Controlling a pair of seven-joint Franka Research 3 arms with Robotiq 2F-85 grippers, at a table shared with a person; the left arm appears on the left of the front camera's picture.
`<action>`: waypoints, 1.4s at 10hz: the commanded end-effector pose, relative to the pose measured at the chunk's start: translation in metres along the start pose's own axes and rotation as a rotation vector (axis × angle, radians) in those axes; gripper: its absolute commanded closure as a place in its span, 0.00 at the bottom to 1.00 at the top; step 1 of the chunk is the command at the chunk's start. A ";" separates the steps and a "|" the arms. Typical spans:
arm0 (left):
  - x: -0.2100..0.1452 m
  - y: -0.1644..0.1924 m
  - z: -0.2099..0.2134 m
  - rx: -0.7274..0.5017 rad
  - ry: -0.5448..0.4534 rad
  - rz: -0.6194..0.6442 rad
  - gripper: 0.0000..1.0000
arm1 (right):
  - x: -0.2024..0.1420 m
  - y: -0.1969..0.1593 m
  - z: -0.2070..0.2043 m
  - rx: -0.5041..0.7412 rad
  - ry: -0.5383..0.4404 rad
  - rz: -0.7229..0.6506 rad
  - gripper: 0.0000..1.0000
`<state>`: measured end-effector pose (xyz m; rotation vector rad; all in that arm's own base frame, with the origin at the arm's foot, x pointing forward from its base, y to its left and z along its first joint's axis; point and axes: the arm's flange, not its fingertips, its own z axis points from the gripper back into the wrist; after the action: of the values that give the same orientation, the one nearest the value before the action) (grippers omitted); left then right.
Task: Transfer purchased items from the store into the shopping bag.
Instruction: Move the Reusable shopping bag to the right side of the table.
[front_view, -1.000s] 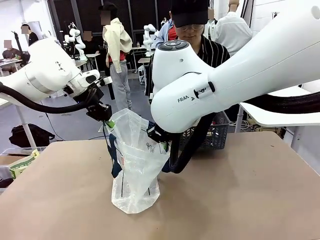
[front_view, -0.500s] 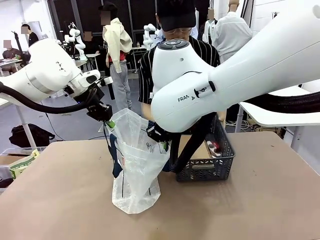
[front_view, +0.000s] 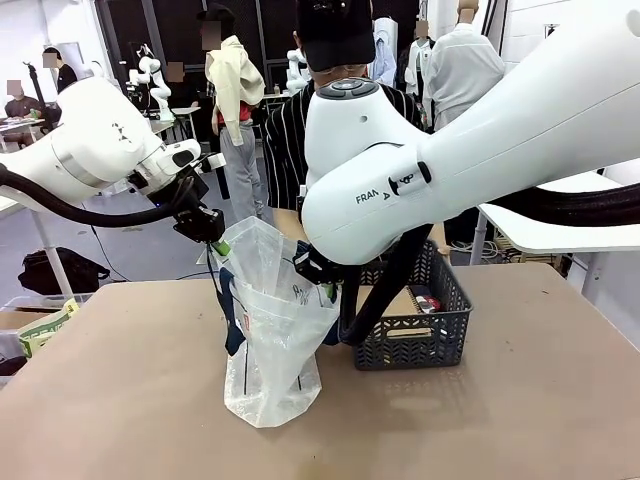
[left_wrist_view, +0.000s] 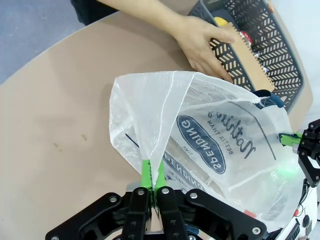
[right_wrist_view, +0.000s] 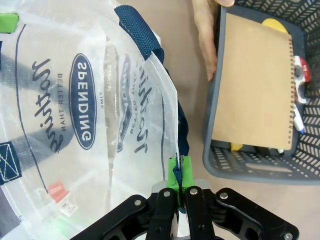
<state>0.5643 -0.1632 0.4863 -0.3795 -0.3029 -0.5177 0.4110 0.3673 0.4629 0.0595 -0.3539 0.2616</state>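
Pinching the rim of the shopping bag (front_view: 270, 330) at 9 and 3 o'clock, jaws shut tight, the left gripper (left_wrist_view: 153, 172) and right gripper (right_wrist_view: 179, 170) could let the slippery plastic slip, closing it.

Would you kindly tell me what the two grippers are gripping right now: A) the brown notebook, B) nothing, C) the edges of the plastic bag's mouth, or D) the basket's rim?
C: the left gripper and right gripper are each clamped on the rim of the shopping bag, holding its mouth open beside the basket.
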 end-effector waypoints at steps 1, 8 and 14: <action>0.000 0.003 0.000 0.004 -0.003 0.000 1.00 | -0.004 -0.001 0.000 -0.003 -0.008 0.000 1.00; 0.000 0.003 0.000 0.004 -0.003 0.000 1.00 | -0.004 -0.001 0.000 -0.003 -0.008 0.000 1.00; 0.000 0.003 0.000 0.004 -0.003 0.000 1.00 | -0.004 -0.001 0.000 -0.003 -0.008 0.000 1.00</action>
<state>0.5642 -0.1632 0.4863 -0.3796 -0.3028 -0.5178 0.4111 0.3672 0.4629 0.0595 -0.3538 0.2613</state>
